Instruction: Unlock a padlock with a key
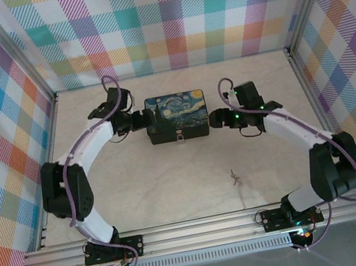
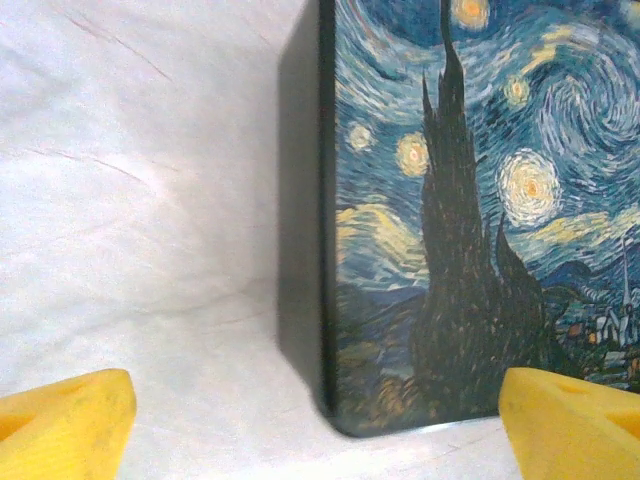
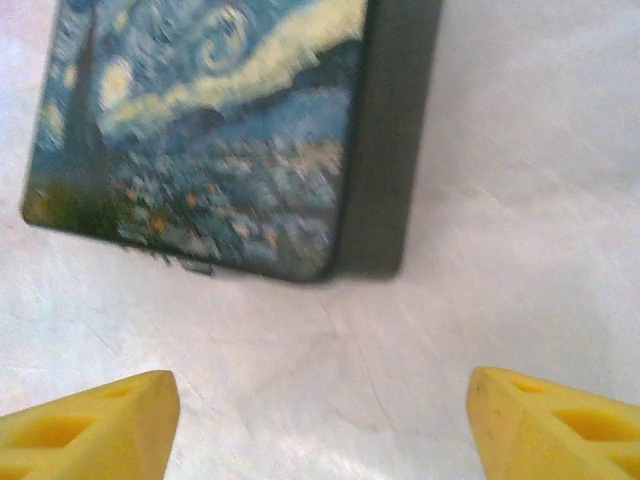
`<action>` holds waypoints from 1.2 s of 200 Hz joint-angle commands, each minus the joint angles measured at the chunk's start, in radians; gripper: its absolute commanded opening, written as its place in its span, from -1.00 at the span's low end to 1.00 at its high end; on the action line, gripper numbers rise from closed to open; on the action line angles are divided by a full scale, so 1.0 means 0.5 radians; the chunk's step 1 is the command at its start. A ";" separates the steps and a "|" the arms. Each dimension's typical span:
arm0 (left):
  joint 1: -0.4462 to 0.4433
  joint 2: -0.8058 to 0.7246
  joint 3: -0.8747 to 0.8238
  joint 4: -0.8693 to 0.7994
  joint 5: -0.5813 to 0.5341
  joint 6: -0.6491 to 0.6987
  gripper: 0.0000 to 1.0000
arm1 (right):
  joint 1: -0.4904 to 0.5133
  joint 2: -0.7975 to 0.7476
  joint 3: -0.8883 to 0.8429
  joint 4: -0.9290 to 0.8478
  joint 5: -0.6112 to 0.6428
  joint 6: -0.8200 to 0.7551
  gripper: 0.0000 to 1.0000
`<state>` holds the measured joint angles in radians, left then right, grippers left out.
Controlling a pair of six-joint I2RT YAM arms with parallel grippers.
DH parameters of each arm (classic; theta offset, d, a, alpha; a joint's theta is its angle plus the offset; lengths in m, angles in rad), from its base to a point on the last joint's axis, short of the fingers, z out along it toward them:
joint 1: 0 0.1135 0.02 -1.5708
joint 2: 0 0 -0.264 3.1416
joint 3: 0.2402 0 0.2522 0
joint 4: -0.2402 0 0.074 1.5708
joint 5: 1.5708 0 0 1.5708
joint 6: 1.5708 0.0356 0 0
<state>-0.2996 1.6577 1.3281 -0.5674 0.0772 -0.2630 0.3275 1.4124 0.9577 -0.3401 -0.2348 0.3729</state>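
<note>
Judging task as barely started. Seeing the key (image 1: 235,179) lying loose on the table (image 1: 140,194), near side, well apart from both grippers, so not picked up yet. Seeing the padlock (image 1: 180,139) hanging at the near front edge of the starry-night tin (image 1: 175,116); too small for telling whether shackle shut. Holding left gripper (image 1: 140,120) spread wide at tin's left end, yellow fingertips (image 2: 65,420) gripping nothing. Holding right gripper (image 1: 214,120) spread wide too, just off tin's right end, nothing between the fingers. Leaving everything to do: fetching key, steadying padlock, inserting, turning, popping shackle.
</note>
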 commanded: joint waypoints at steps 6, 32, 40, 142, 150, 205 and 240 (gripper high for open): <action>0.026 -0.241 -0.188 0.118 -0.352 0.072 0.95 | 0.002 -0.143 -0.257 -0.268 0.032 0.133 0.22; 0.152 -0.349 -0.296 0.166 -0.229 -0.037 0.73 | 0.005 -0.275 -0.517 -0.233 -0.084 0.220 -0.03; 0.184 -0.363 -0.327 0.148 -0.147 -0.098 0.67 | 0.016 -0.303 -0.568 -0.234 -0.099 0.239 -0.06; -0.244 -0.779 -1.061 0.264 0.158 -0.469 0.62 | 0.217 -0.364 -0.826 -0.214 -0.004 0.388 -0.31; -0.247 -0.811 -1.084 0.264 0.161 -0.474 0.62 | 0.222 -0.343 -0.823 -0.219 0.003 0.385 -0.33; -0.251 -0.843 -1.079 0.234 0.140 -0.437 0.63 | 0.289 -0.269 -0.811 -0.246 0.058 0.372 -0.35; -0.251 -0.792 -1.064 0.272 0.149 -0.437 0.63 | 0.368 -0.144 -0.774 -0.219 0.104 0.379 -0.44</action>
<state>-0.4217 1.2510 0.7876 -0.4580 0.1482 -0.4763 0.4847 1.2995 0.5503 -0.4500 -0.2016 0.5541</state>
